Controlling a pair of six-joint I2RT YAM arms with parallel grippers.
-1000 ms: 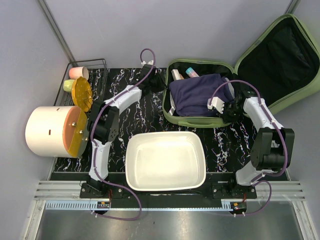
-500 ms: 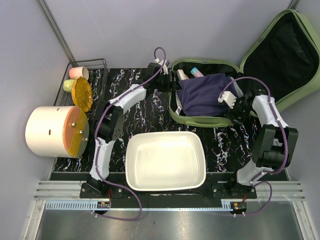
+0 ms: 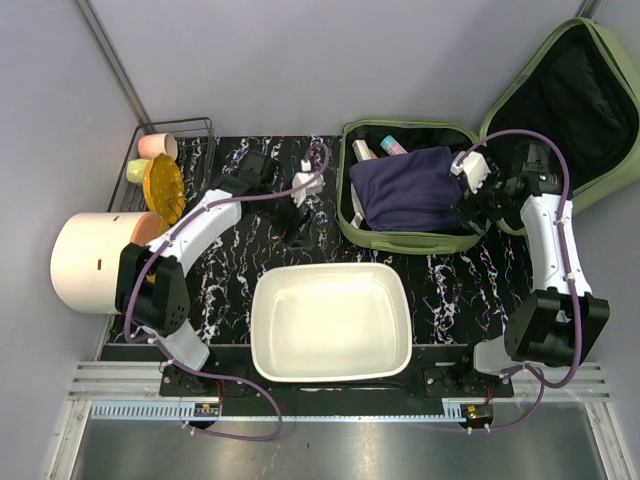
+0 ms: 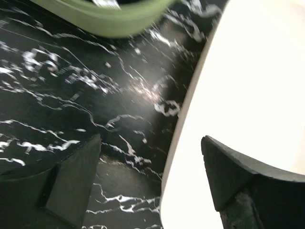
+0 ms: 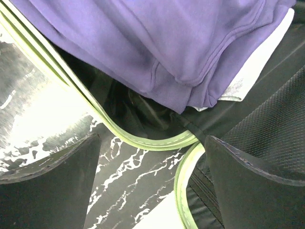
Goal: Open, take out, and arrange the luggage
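Luggage [image 3: 400, 243]: set far-right on the marbled table [image 3: 230, 290], lid laid open, long axis left–right.
Right gripper [image 5: 152, 138]: spread, nothing held. It is placed at the shell's near-right corner, just beside the purple garment [image 5: 157, 43], and is judged the nearer arm.
Left gripper [image 4: 150, 138]: spread, empty, over bare table.
Room: white bin [image 3: 330, 320] is seen just nearward of the shell.

The top camera looked down on the whole table [image 3: 230, 300]. The left wrist camera hung close over it, facing the edge of the bin [image 4: 252, 95]. The right wrist camera hung close at a corner of the luggage [image 5: 157, 140]. All three showed luggage.
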